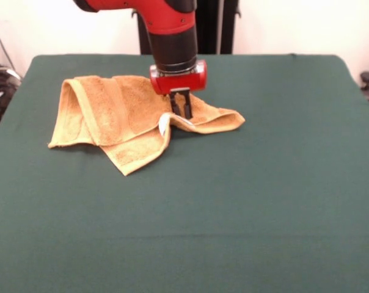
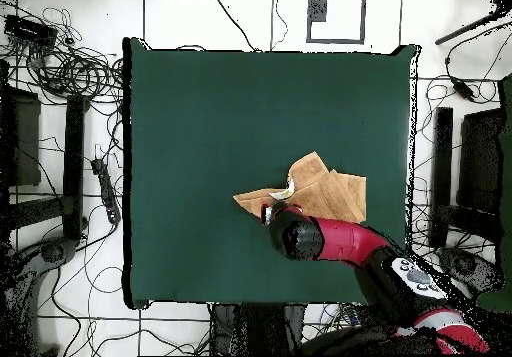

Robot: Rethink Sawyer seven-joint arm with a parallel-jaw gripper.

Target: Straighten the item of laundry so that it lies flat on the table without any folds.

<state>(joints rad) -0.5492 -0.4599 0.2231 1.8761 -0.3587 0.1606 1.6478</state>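
Arm upright, pincer (image 1: 182, 113) pointing straight down onto crumpled towel (image 1: 120, 116).

Mustard-yellow towel (image 1: 120, 116) crumpled and folded over itself, white tag (image 1: 163, 127) showing, on green table (image 1: 264, 201), far half.

The towel (image 1: 126, 119) lies on the table (image 1: 233, 213). In the front view it sits up toward 11 o'clock from the table's middle, near the far edge. It is bunched up, with folds lying on top of each other. One corner sticks out toward 3 o'clock and another toward 6 o'clock. The gripper (image 1: 181, 112) comes down from above onto the towel's 3 o'clock part. The tag (image 1: 163, 126) lies just beside the gripper, at its 7 o'clock.
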